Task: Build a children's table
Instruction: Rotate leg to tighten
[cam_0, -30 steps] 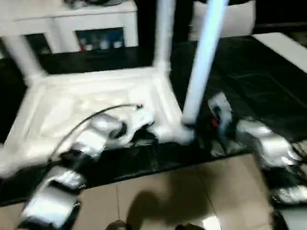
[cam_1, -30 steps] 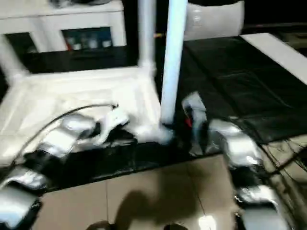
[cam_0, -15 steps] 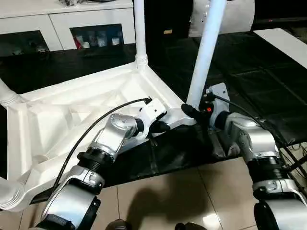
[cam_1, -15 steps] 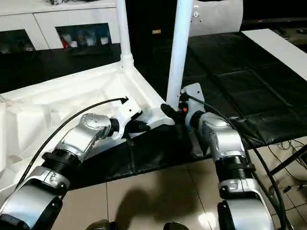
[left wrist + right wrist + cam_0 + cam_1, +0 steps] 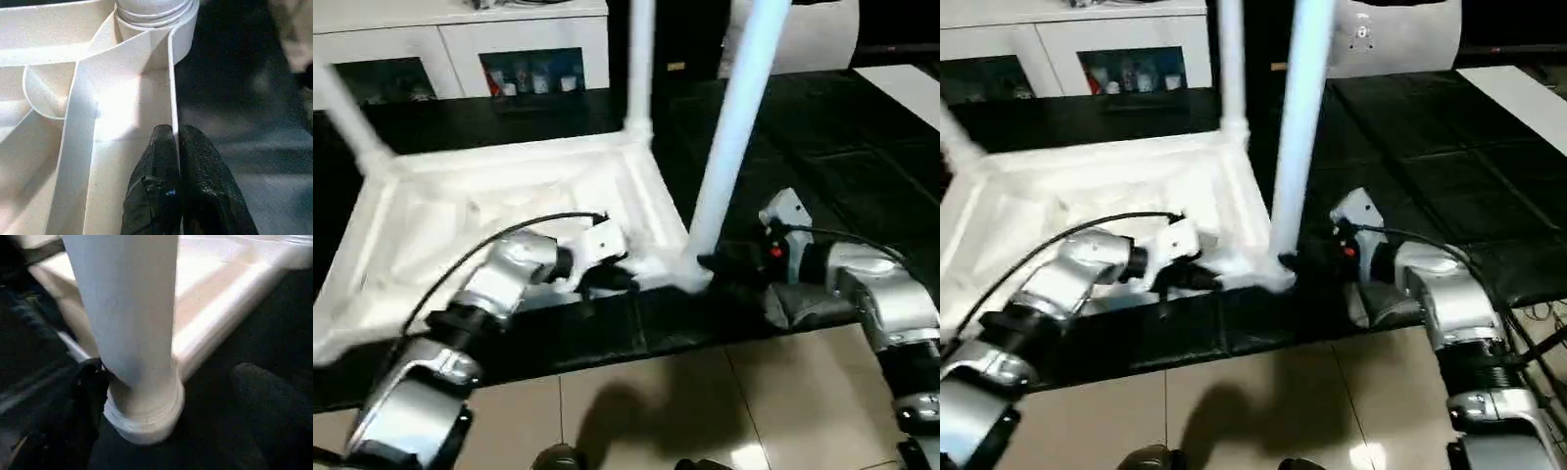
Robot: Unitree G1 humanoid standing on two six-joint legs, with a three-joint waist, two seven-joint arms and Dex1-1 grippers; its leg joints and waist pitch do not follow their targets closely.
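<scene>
Kids' table (image 5: 509, 211) is flipped upside down on the black desk (image 5: 862, 166), centre-left of frame. Three legs look socketed, the near-left corner is cut off. Left hand (image 5: 175, 161) pinches the top's side wall; right hand (image 5: 161, 396) sits spread around the nearest leg (image 5: 729, 137), not gripping.
</scene>
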